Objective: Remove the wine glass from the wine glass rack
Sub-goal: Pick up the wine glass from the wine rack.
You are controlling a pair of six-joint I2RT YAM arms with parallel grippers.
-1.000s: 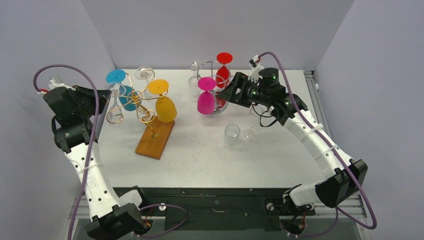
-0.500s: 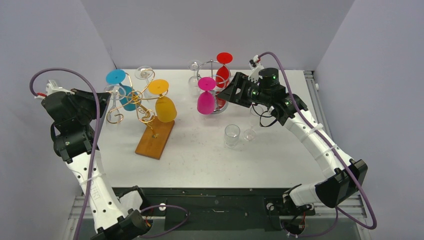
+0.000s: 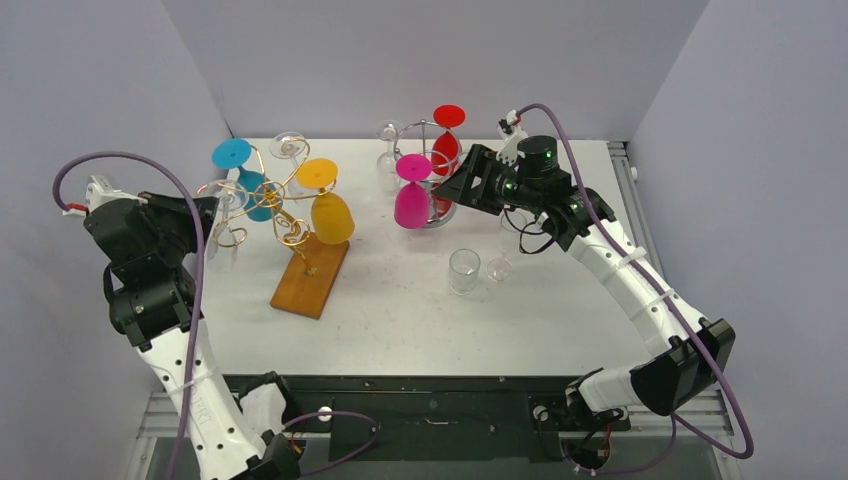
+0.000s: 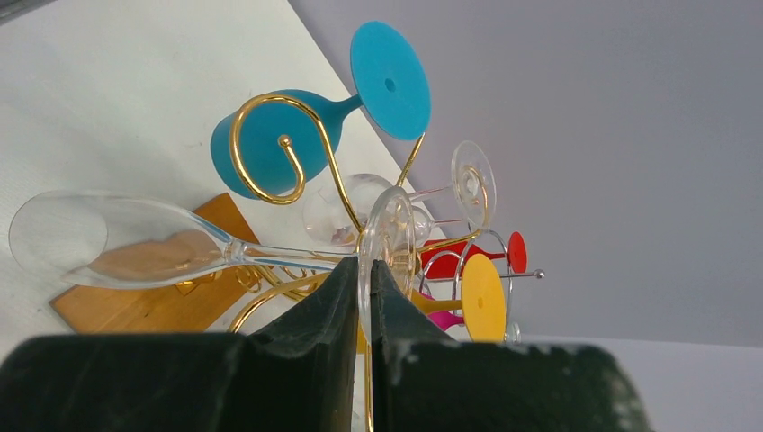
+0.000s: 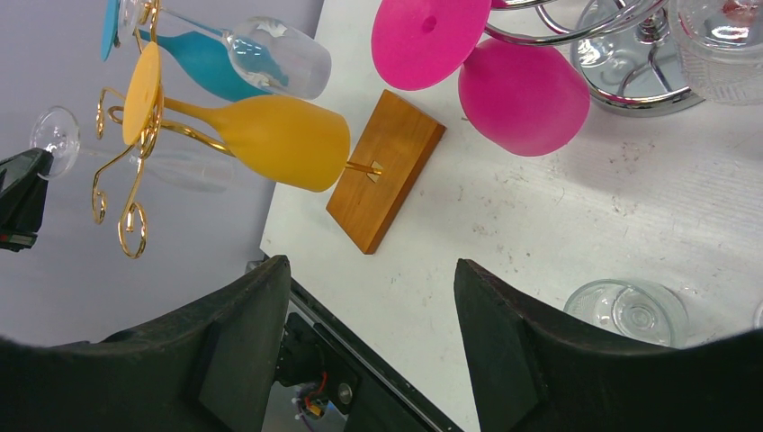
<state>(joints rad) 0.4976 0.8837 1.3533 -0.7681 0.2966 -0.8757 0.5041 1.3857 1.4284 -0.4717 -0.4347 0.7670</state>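
My left gripper [image 4: 364, 265] is shut on the round foot of a clear wine glass [image 4: 108, 238]. The glass is upside down, its bowl pointing away from the fingers. From above, that gripper [image 3: 208, 212] is at the left side of the gold wire wine glass rack [image 3: 275, 195], holding the clear glass [image 3: 222, 228] by its foot. In the right wrist view the glass's foot [image 5: 54, 135] is just left of the gold curls. My right gripper [image 5: 371, 297] is open and empty, and hovers [image 3: 450, 185] by the chrome stand.
The gold rack stands on a wooden base [image 3: 310, 275] and carries a blue glass [image 3: 245, 185], a yellow glass [image 3: 330, 215] and another clear one [image 3: 288, 147]. A chrome stand [image 3: 428, 125] holds pink [image 3: 411, 200] and red [image 3: 447, 140] glasses. A tumbler [image 3: 463, 270] stands mid-table.
My left arm has drawn back a little toward the near side, carrying the clear glass with it. The right arm has not moved.
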